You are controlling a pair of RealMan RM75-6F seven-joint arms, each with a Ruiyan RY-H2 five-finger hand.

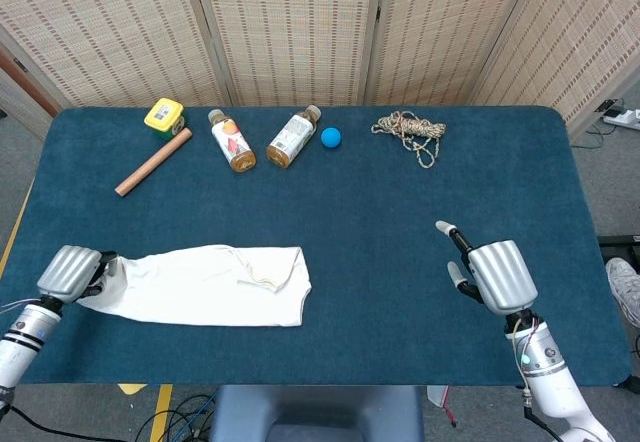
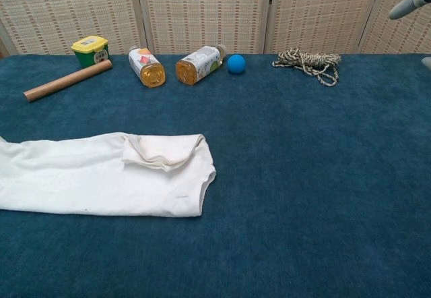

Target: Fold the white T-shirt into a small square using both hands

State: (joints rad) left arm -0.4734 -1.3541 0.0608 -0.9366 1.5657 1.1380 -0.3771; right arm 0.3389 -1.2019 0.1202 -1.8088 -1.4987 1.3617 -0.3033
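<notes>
The white T-shirt (image 1: 205, 285) lies as a long folded strip on the blue table, near the front left; in the chest view the T-shirt (image 2: 101, 174) shows a rumpled collar fold at its right end. My left hand (image 1: 70, 272) grips the shirt's left end, which bunches up slightly under it. My right hand (image 1: 493, 273) hovers over the table's front right, fingers apart, holding nothing. Only two fingertips (image 2: 409, 4) of it show in the chest view.
Along the far edge lie a yellow-lidded green tub (image 1: 164, 116), a wooden rod (image 1: 152, 161), two bottles on their sides (image 1: 231, 140) (image 1: 292, 137), a blue ball (image 1: 331, 137) and a coil of rope (image 1: 409, 129). Bare blue cloth lies between the shirt and my right hand.
</notes>
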